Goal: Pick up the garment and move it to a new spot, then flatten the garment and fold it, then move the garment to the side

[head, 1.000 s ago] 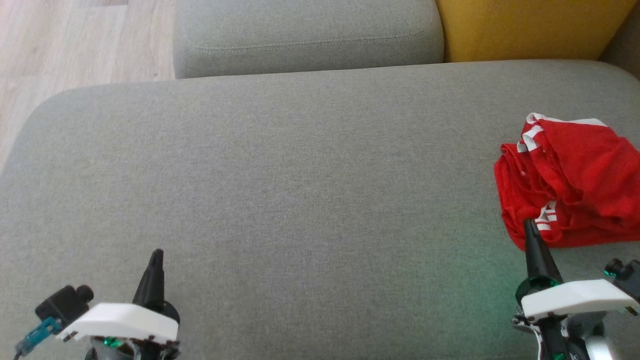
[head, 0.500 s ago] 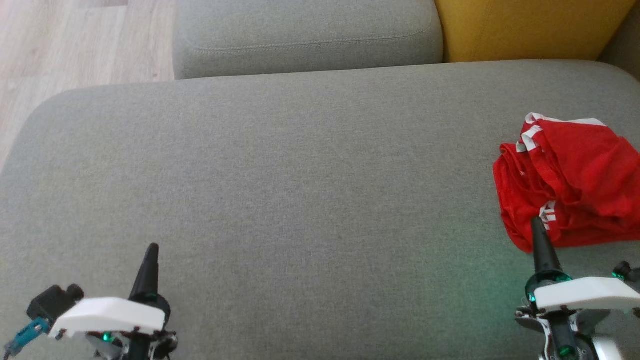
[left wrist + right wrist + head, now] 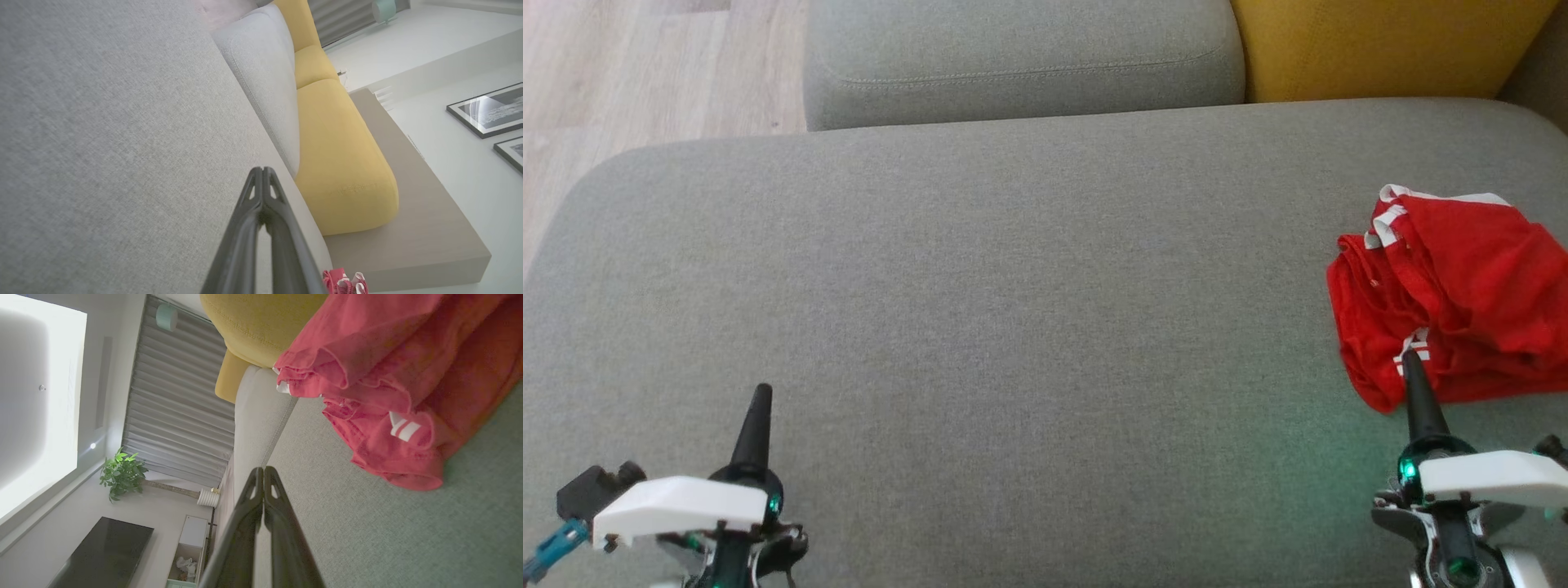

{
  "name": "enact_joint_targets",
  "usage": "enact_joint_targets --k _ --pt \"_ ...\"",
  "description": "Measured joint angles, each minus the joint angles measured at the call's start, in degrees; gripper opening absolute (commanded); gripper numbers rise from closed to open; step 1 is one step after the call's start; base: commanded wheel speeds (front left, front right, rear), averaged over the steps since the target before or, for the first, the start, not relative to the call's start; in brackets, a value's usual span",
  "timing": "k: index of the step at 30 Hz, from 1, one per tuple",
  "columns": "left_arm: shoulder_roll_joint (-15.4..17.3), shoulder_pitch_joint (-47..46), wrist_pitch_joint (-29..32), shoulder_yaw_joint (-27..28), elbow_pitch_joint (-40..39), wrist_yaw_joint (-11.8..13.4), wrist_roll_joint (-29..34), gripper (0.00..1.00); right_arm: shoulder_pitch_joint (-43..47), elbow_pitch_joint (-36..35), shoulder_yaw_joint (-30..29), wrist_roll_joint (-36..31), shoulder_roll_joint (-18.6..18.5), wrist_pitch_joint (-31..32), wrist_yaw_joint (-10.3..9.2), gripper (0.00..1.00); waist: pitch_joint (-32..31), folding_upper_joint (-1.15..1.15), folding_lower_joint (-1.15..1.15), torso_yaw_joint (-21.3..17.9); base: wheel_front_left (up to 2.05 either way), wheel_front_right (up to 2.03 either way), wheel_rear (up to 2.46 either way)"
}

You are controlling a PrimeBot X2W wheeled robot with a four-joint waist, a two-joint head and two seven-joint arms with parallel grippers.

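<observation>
The red garment [image 3: 1462,286] with white trim is lying loosely folded at the right edge of the grey sofa seat [image 3: 1013,310]. The right hand [image 3: 1410,361], fingers pressed together, is pointing at the garment's near edge. The left hand [image 3: 760,394], likewise closed, is showing at lower left, well apart from the garment.

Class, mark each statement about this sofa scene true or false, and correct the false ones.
1. The red garment lies loosely folded on the right side of the grey seat. True.
2. The left gripper is holding the garment. False: it is shut on nothing, over the left of the seat, far from the garment.
3. The right gripper has its jaws shut, close to the garment's near edge. True.
4. The cushion behind the garment is blue. False: it is a yellow cushion.
5. The garment has white stripes. True.
</observation>
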Motion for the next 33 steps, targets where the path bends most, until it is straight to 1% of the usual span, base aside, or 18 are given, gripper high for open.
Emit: enact_joint_targets --k 9,33 --pt "-1.02 -0.59 1.37 1.4 0.59 -1.03 -6.36 0.0 -1.16 0.98 -0.74 6.61 -0.01 0.45 0.0 0.0 -0.06 0.0 0.0 -0.08 0.0 0.0 0.0" --pt "-2.6 -2.73 4.86 5.21 2.26 -3.75 -20.58 0.0 -2.77 3.83 -2.57 21.83 -0.03 1.26 0.0 0.0 -0.2 0.0 0.0 -0.27 0.0 0.0 0.0"
